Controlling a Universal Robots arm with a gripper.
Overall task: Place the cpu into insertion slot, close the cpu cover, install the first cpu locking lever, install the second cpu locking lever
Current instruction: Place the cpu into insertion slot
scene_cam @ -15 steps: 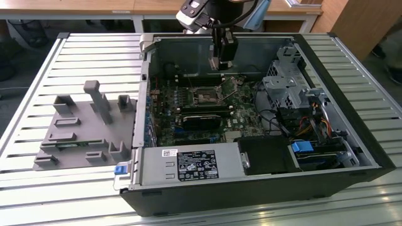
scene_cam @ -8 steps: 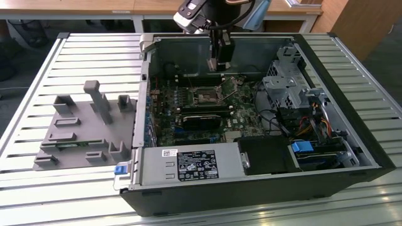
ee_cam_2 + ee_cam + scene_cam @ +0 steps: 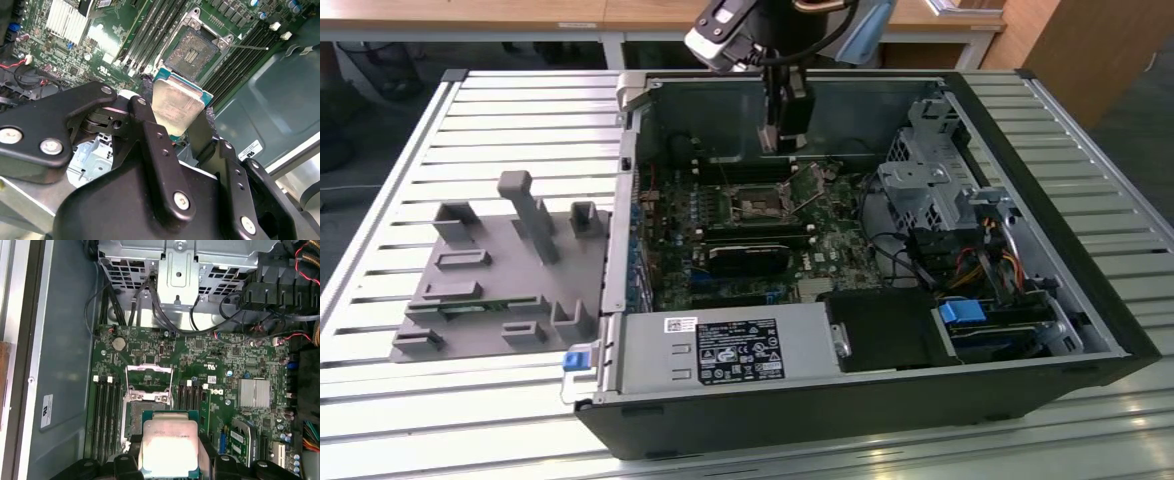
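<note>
Black fingers (image 3: pixel 150 130) of the gripper (image 3: pixel 174 112) pinch the chip (image 3: pixel 178 97) by two of its edges, with its pale silver top showing. The chip is held up off the green board, near the slot (image 3: pixel 192 50) but not in it. The slot's dark middle is bare. In the first wrist view the cover (image 3: pixel 149 368) stands open. In the exterior view the gripper reaches down into the open computer case (image 3: pixel 881 410). A grey tray (image 3: pixel 494 270) lies on the exterior view's left.
</note>
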